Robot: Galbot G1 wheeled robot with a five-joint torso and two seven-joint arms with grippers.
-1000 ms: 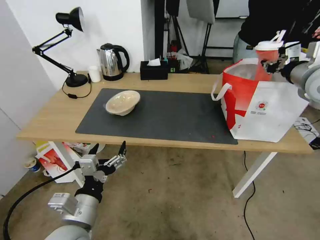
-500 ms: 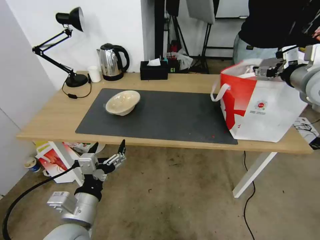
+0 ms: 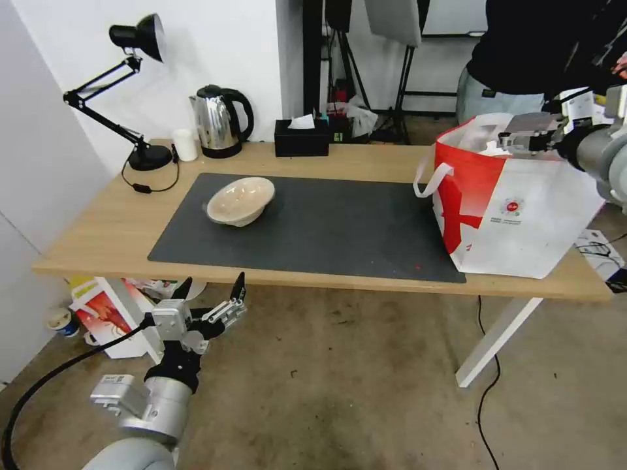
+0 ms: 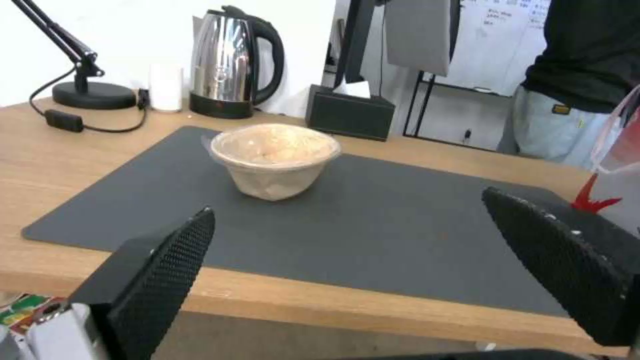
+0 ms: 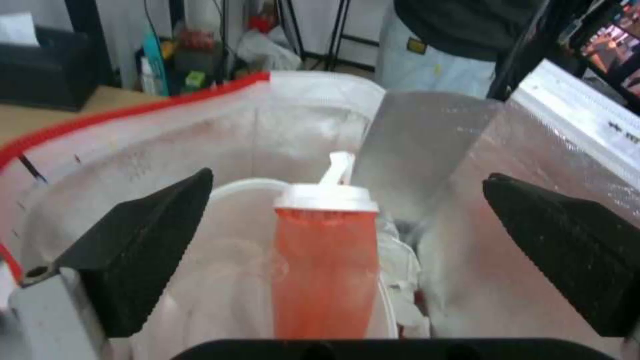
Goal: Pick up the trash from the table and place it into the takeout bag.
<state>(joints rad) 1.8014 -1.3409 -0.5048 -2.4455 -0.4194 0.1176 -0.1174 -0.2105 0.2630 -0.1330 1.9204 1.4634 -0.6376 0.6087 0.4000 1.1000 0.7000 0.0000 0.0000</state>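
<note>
With right gripper point(image 5: 347, 260) wide open, empty above tall red lidded plastic cup point(image 5: 325, 260) in foil-lined white takeout bag point(image 3: 522, 215), shallow beige paper bowl point(image 3: 240, 200) remains: light, flimsy, pinch its rim; left gripper point(image 3: 210, 301) open, empty.

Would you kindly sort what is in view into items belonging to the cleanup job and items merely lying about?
Job:
- beige bowl on the mat
- red drink cup inside the takeout bag
- table

Lying about:
- kettle
- desk lamp
- small white cup
- black tissue box
</note>
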